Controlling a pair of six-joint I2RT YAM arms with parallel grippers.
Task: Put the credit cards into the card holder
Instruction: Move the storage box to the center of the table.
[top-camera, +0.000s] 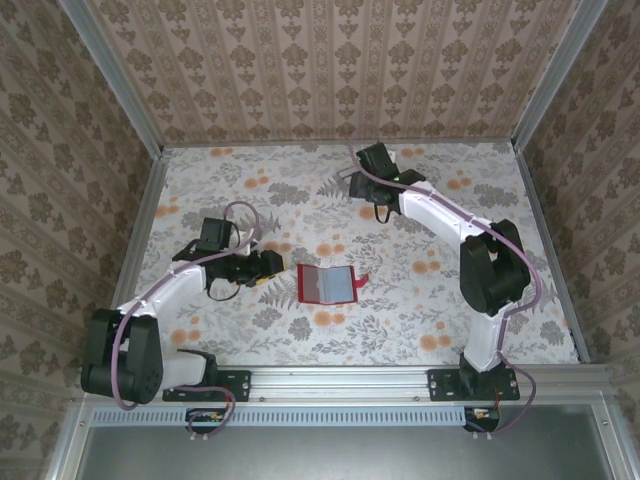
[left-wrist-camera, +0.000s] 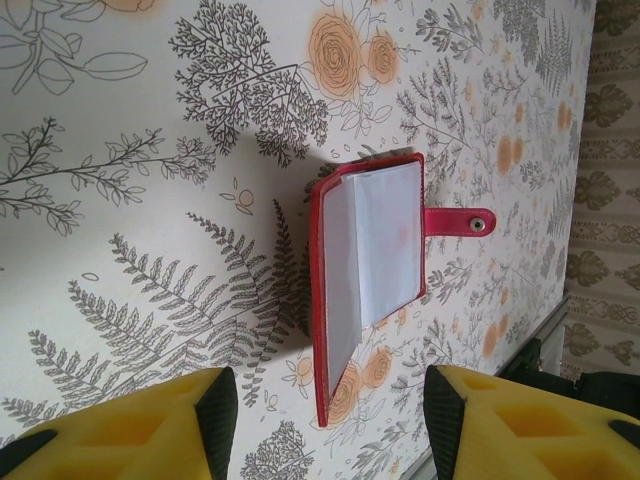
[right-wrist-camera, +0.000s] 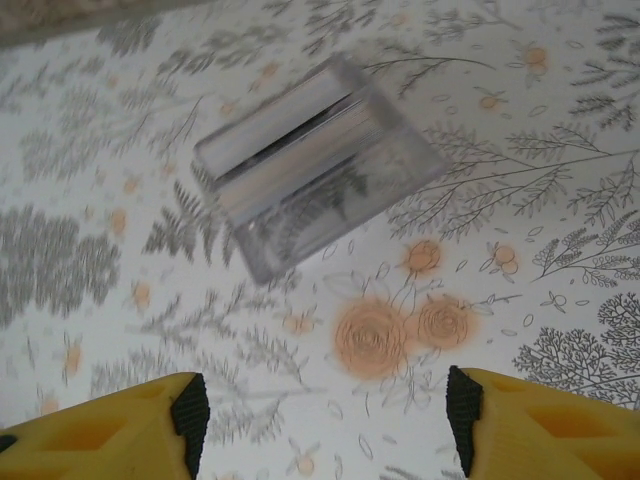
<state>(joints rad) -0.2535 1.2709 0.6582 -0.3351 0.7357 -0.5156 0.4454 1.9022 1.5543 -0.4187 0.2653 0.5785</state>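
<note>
On the floral surface (top-camera: 250, 330), the card holder (left-wrist-camera: 370, 270) is laid open before the empty, open left pincer (left-wrist-camera: 330, 420), while the open right pincer (right-wrist-camera: 328, 420) should be lowered squarely over the clear box (right-wrist-camera: 330, 200) of cards (right-wrist-camera: 300, 130).

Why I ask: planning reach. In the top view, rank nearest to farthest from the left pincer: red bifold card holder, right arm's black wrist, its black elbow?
1. Red bifold card holder, just right of the left pincer.
2. Right arm's black wrist, far centre.
3. Right arm's black elbow, right side.
</note>
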